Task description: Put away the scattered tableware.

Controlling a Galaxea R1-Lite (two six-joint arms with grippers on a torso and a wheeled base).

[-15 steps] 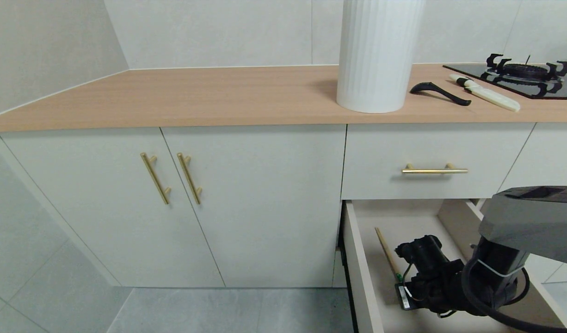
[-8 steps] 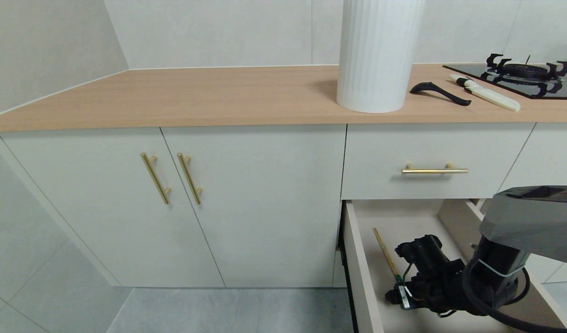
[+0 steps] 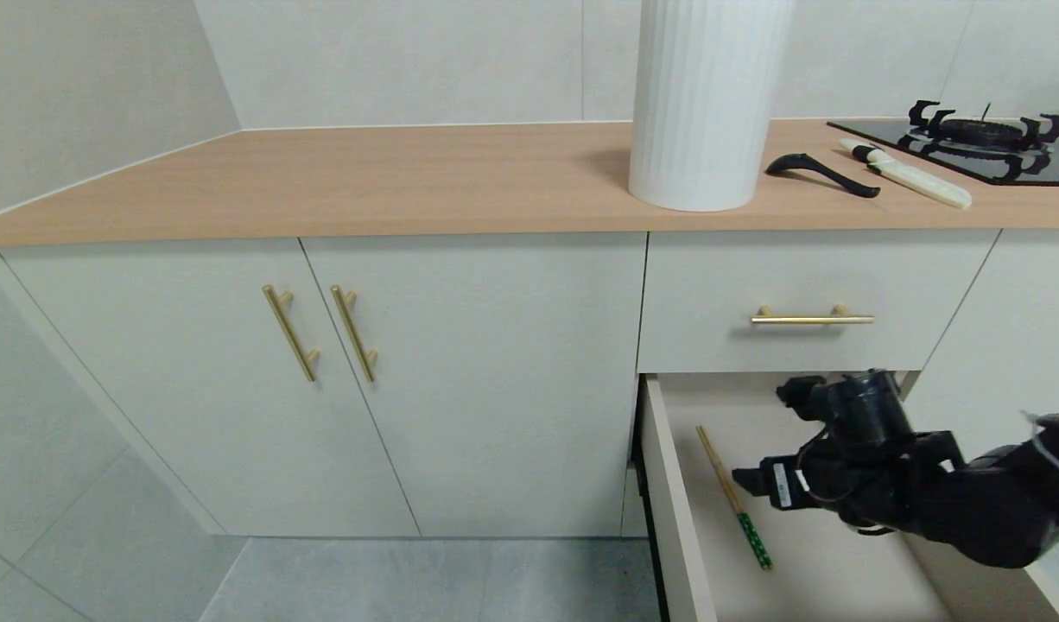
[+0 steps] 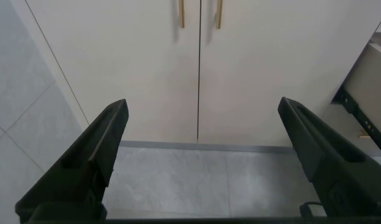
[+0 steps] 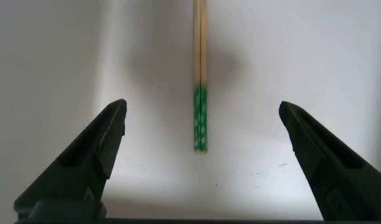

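Lower pale drawer [image 3: 669, 484] of the kitchen unit stands pulled out. On its light floor lies a pair of wooden chopsticks with green patterned tips [image 3: 735, 497], side by side, close to the drawer's left wall and roughly parallel to it, green ends toward the front.

Right gripper [image 5: 202, 107] hangs inside the drawer, just right of the chopsticks, above the floor. Fingers spread wide, nothing between them; in the right wrist view the chopsticks lie flat on the drawer floor beneath the gap, touched by neither finger. Released, empty.

Left gripper [image 4: 202, 109] is low, in front of the pale double cabinet doors [image 3: 322, 380], over grey floor tiles. Fingers wide apart, holding nothing.

On the wooden countertop [image 3: 365, 181]:
- tall white ribbed cylinder [image 3: 707, 104], upright, above the drawer stack
- black curved utensil [image 3: 821, 171], lying just right of the cylinder's base
- knife with cream blade and dark-banded handle [image 3: 908, 173], lying near the utensil, not touching it, its handle end at the edge of the black gas hob [image 3: 979, 142]

Upper drawer front with brass bar handle [image 3: 812, 319] is shut. Two slim brass handles [image 3: 320, 333] sit on the cabinet doors
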